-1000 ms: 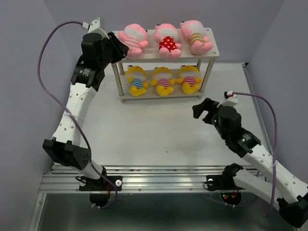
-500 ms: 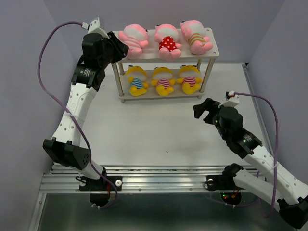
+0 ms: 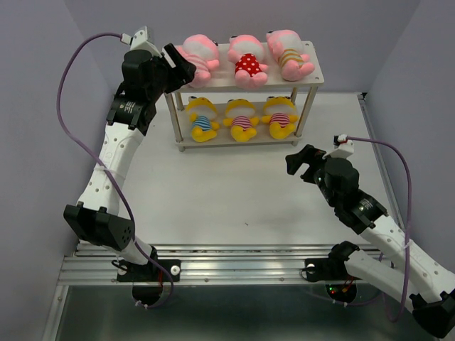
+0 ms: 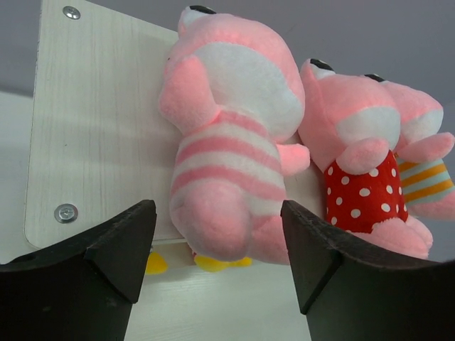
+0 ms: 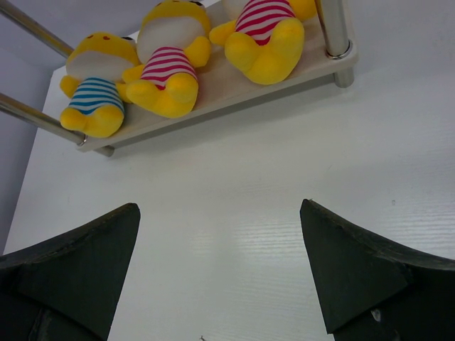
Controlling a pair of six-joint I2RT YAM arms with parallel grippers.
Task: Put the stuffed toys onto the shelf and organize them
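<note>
The shelf (image 3: 213,84) stands at the back of the table. On its top board lie three pink stuffed toys: a pink-striped one (image 3: 200,57), a red polka-dot one (image 3: 247,62) and an orange-striped one (image 3: 290,57). Three yellow toys (image 3: 242,119) lie on the lower board (image 5: 213,92). My left gripper (image 3: 183,69) is at the top board's left end, open. In the left wrist view its fingers (image 4: 121,241) flank the feet of the pink-striped toy (image 4: 227,142) with small gaps either side. My right gripper (image 3: 300,162) hangs open over the table, right of the shelf, holding nothing.
Purple walls close in the table on the left, back and right. The shelf's thin legs (image 3: 307,106) stand at its corners. A metal rail (image 3: 227,263) runs along the near edge by the arm bases.
The left gripper's jaws have spread apart from the pink-striped toy, which stays lying on the top board. The right arm has barely moved.
</note>
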